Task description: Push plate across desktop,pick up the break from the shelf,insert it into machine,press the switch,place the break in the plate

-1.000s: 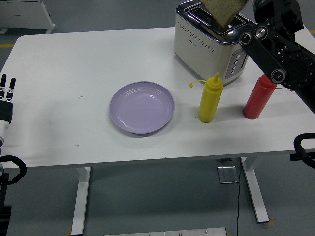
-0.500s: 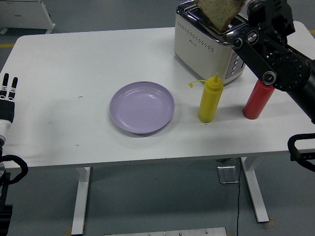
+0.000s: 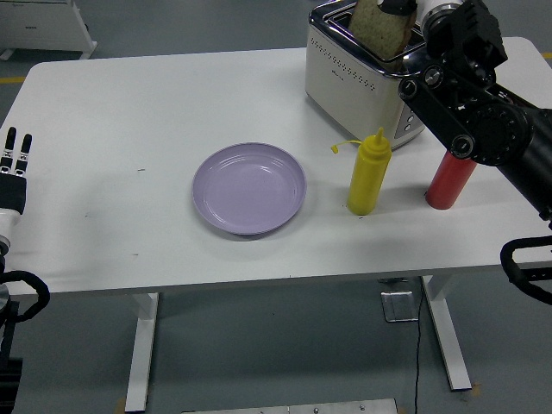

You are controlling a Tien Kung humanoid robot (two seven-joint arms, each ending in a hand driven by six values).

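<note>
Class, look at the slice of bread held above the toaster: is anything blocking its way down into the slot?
Nothing visible does. The right hand holds the slice of bread directly over the toaster, its lower edge already at the open slot. The yellow squeeze bottle and red squeeze bottle stand nearer the table's front, clear of that path.

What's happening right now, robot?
Right hand holding bread slice over toaster slot. Left hand idle at table's left edge. Purple plate empty. Nothing in the way.
</note>
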